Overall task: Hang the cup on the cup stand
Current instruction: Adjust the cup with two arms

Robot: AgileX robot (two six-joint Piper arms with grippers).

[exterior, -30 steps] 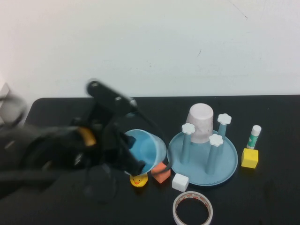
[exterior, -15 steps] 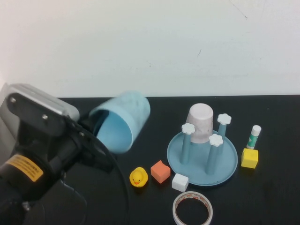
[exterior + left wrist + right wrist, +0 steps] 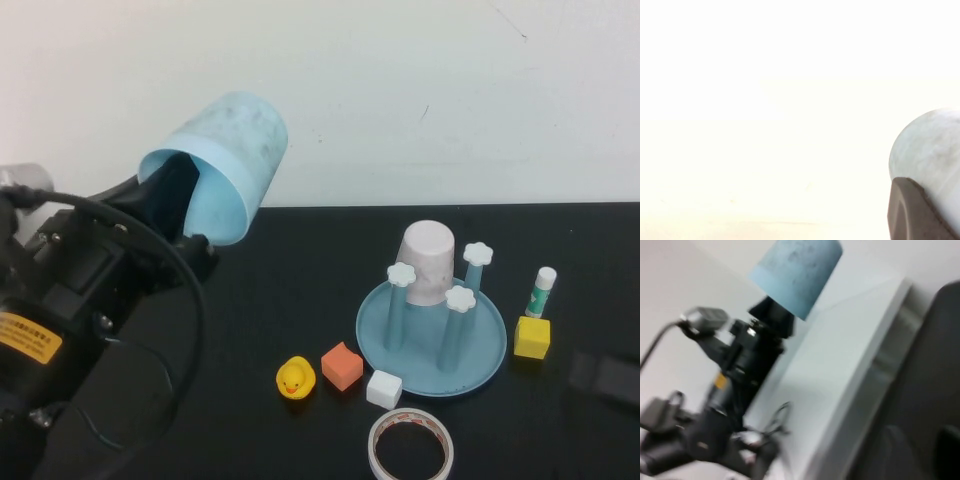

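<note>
- While the left gripper (image 3: 185, 215) holds the cup (image 3: 222, 160) pinched by its rim, aloft, carrying is under way.
- Next: pass it to the right gripper, to invert over a free peg of the cup stand (image 3: 432, 345) (pink cup (image 3: 430, 262) occupies one).
- Right gripper (image 3: 605, 378) sits blurred at the table's right edge; its jaws are opening.

Well off from the raised left pincer on the black table (image 3: 290, 260) — rubber duck (image 3: 295, 379), orange cube (image 3: 342, 366), white cube (image 3: 384, 389), tape roll (image 3: 411, 446), yellow cube (image 3: 532, 337), glue stick (image 3: 541, 292)

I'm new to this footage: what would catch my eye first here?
First, the light blue plastic tumbler, raised high over the table's left side, gripped at its rim by the left gripper. Next, the round light blue cup stand at centre-right, already carrying an upturned pale pinkish-white cup. The right gripper shows only as a blur at the right edge.
</note>
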